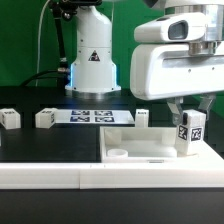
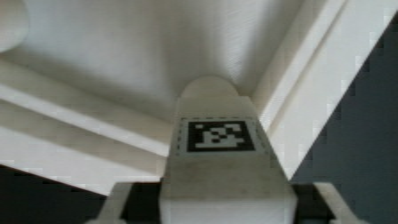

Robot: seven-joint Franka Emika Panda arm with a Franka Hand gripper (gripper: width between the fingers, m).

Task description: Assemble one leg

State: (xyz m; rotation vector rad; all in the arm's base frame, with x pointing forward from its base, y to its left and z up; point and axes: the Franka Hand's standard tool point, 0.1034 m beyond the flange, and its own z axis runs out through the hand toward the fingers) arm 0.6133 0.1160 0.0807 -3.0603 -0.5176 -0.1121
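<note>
Beside the large flat white panel's raised rim, the black counter left you open room. At that panel's corner, your claw was clamped on the small white plastic leg, which hung upright, tagged face below the fingers.

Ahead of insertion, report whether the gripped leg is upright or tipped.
Near upright, leaning slightly: the leg hangs long axis almost vertical from the tool.
</note>
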